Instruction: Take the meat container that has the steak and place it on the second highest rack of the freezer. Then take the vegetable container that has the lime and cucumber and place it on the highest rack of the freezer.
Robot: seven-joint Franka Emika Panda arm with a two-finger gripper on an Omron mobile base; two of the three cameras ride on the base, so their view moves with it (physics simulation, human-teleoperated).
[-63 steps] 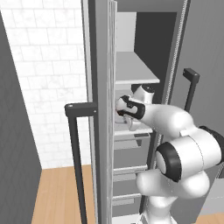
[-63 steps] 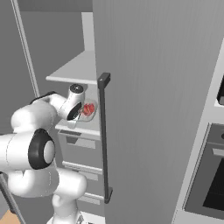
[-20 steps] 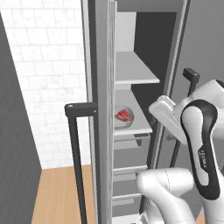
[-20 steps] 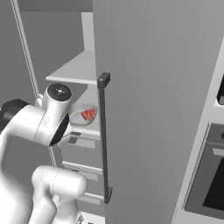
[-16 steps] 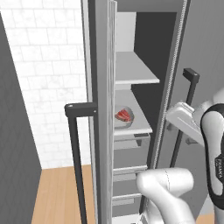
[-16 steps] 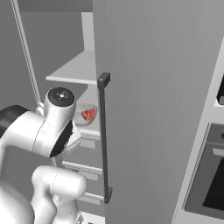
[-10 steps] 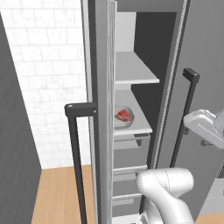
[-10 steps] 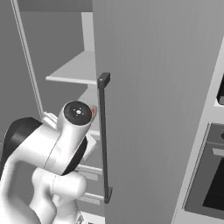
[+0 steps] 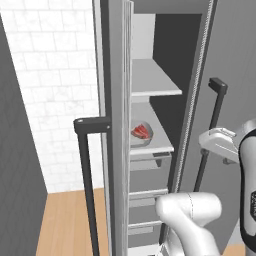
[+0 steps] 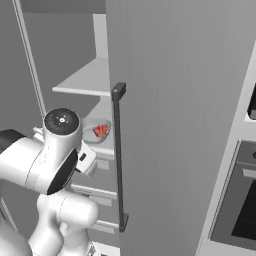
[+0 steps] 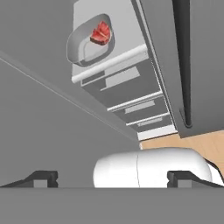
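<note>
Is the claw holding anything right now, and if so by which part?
Nothing is held. The claw is open, and the meat container sits apart on the freezer shelf.

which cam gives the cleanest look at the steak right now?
Hand view: the steak sits unobstructed in the meat container. Left base view shows it partly behind the door edge; right base view shows it small, near the arm.
</note>
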